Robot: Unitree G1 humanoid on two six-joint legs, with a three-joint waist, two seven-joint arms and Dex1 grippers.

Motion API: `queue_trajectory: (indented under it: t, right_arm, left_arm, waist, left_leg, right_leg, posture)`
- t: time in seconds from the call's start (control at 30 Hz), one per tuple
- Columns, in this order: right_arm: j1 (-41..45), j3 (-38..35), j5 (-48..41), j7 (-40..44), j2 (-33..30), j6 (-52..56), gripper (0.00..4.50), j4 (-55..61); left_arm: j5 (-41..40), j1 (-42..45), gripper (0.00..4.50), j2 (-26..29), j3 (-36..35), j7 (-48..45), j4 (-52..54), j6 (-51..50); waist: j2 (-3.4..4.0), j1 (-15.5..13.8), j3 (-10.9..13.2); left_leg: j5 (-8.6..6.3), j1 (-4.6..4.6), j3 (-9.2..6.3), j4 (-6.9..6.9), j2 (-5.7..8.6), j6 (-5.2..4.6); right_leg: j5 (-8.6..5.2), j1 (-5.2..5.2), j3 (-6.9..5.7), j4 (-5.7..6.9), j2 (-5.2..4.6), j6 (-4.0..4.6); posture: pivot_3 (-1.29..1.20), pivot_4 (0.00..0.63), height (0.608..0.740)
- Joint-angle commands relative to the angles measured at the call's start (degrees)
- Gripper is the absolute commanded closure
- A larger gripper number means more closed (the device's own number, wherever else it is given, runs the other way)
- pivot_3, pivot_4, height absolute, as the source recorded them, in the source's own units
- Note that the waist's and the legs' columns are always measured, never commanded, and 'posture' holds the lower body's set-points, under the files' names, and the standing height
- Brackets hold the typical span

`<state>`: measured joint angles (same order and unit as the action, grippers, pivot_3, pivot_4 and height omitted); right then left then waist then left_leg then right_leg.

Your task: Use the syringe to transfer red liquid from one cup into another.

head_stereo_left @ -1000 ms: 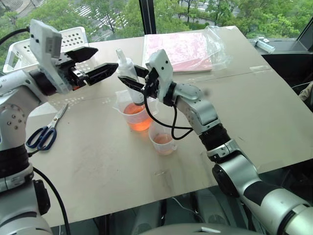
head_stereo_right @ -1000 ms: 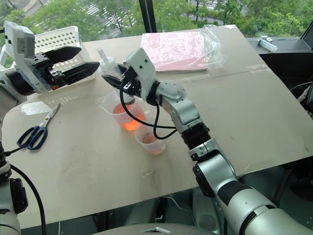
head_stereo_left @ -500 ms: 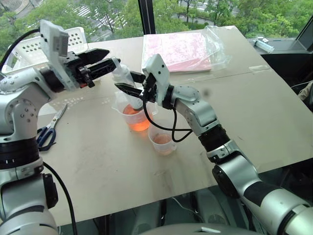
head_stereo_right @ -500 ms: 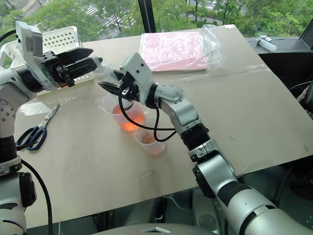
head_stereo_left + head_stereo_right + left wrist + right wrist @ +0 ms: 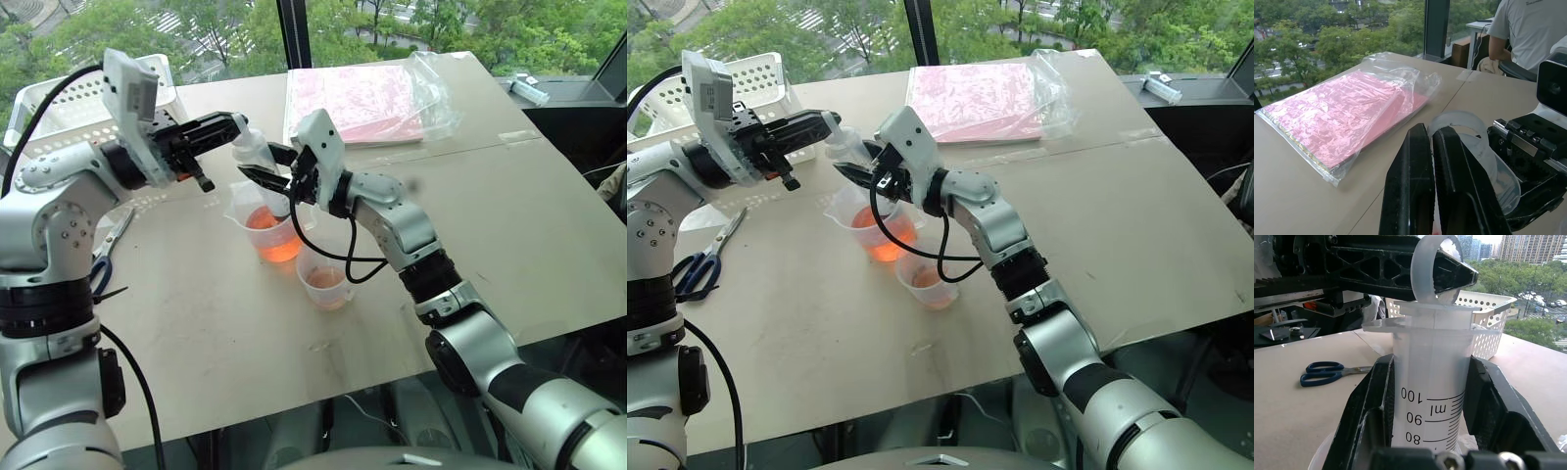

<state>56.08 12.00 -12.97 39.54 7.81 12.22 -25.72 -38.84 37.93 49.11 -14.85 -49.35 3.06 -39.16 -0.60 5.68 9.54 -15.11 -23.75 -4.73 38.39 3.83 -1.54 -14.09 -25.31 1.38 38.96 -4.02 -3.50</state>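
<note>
One surface [image 5: 196,323] carries one white basket [image 5: 59,93] far left, one pink bagged pad [image 5: 358,98] far centre, one pair of scissors [image 5: 103,259] left, and two clear cups: the larger beaker [image 5: 269,235] of red liquid [image 5: 274,240] and the smaller cup [image 5: 326,279] just near-right of it. One syringe [image 5: 1432,382] stands upright in the beaker, light, rigid and likely slick, best held at barrel and plunger ring. The right end effector [image 5: 279,176] is clamped on the barrel; the left end effector [image 5: 230,125] is pinched onto the plunger ring [image 5: 1464,129].

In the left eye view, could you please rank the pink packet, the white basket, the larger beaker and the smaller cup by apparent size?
1. Pink packet, largest.
2. White basket, partly hidden by the left arm, so its rank is unsure.
3. Larger beaker.
4. Smaller cup, smallest, though nearer the camera.
</note>
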Motion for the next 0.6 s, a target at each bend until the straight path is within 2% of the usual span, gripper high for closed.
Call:
queue_trajectory:
  t: [0.03, 0.6]
  right_arm:
    - [-0.14, 1.27, -0.25, 0.73, 2.89, -0.92, 3.03, 1.85]
    - [-1.77, 3.02, 0.25, 1.42, 3.45, 0.6, 3.03, 2.71]
  left_arm:
    - [1.39, 1.28, 4.48, 0.2, -0.69, 1.84, 1.14, 0.82]
    - [0.79, 6.73, 4.48, -2.31, -4.35, 5.73, -2.18, 0.68]
  waist:
    - [0.0, 0.0, 0.0]
    - [0.0, -0.13, 0.0]
  left_leg:
    - [0.0, 0.0, 0.0, 0.0, 0.0, 0.0]
    - [0.0, 0.0, -0.01, 0.01, 0.01, 0.0]
  right_leg:
    - [0.0, 0.0, 0.0, 0.0, 0.0, 0.0]
    - [0.0, 0.01, -0.02, 0.0, -0.01, 0.0]
  posture:
    - [0.0, 0.15, 0.74]
    - [0.0, 0.15, 0.74]
